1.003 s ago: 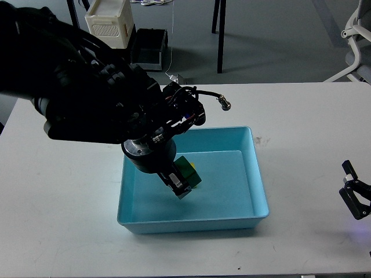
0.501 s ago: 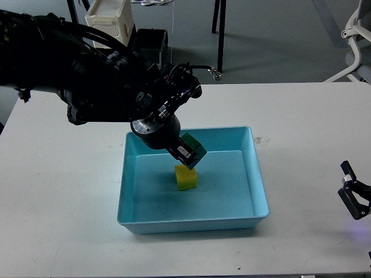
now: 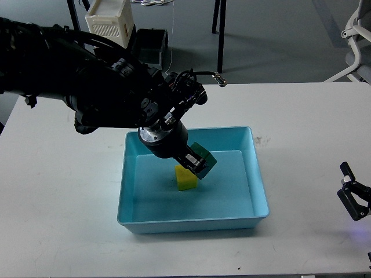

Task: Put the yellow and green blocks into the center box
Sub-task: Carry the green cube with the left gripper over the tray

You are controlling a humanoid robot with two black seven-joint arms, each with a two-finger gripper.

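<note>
The left gripper (image 3: pixel 199 164) is clamping a green cube block (image 3: pixel 203 156) over the light-blue plastic box (image 3: pixel 259 191) (yellow cube block (image 3: pixel 186 179) inside) on the white table (image 3: pixel 64 220); the right gripper's (image 3: pixel 355 197) fingers are standing apart beside it.

The left gripper (image 3: pixel 197 164) is gripping a green block (image 3: pixel 203 156) above the blue box (image 3: pixel 259 191), tilted, just at 1 o'clock of the yellow block (image 3: pixel 186 178). The right gripper (image 3: pixel 355 198) is sitting at 3 o'clock on the white table (image 3: pixel 64 202).
</note>
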